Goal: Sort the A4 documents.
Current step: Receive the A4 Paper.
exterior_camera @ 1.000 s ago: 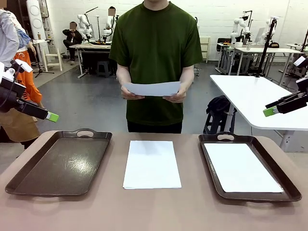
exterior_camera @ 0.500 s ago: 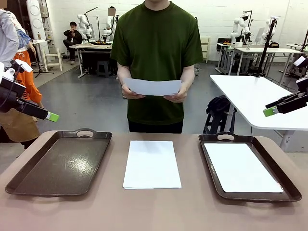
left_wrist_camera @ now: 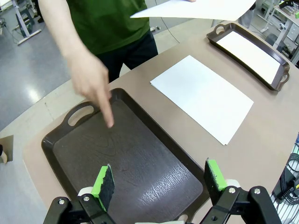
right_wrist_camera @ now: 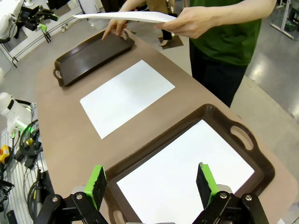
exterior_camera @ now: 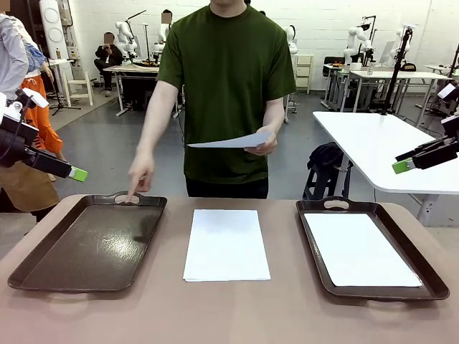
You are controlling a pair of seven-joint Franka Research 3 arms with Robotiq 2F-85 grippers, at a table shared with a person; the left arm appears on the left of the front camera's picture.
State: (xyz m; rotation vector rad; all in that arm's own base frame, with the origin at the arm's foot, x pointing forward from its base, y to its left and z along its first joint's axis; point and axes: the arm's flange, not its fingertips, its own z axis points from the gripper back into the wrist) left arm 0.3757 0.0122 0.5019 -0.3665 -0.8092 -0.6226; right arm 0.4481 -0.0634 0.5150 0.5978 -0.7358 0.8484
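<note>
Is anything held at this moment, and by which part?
The left gripper and right gripper are open, empty. A person's hand holds one A4 sheet by one end.

The table (exterior_camera: 287, 315) holds 2 brown trays (exterior_camera: 93, 247) (exterior_camera: 313, 247) with A4 documents (exterior_camera: 226, 244), perhaps a stack, between them

- You can't count the sheets in the stack (exterior_camera: 226, 244) at the desk's (exterior_camera: 172, 308) middle.
- You lose part of the held sheet (left_wrist_camera: 196, 8) past the left wrist view's top edge.
- The person's pointing hand (left_wrist_camera: 88, 77) is blurred above the left tray (left_wrist_camera: 140, 163).
- The right tray's (right_wrist_camera: 177, 129) near end runs off the bottom edge behind the right hand (right_wrist_camera: 152, 182).
</note>
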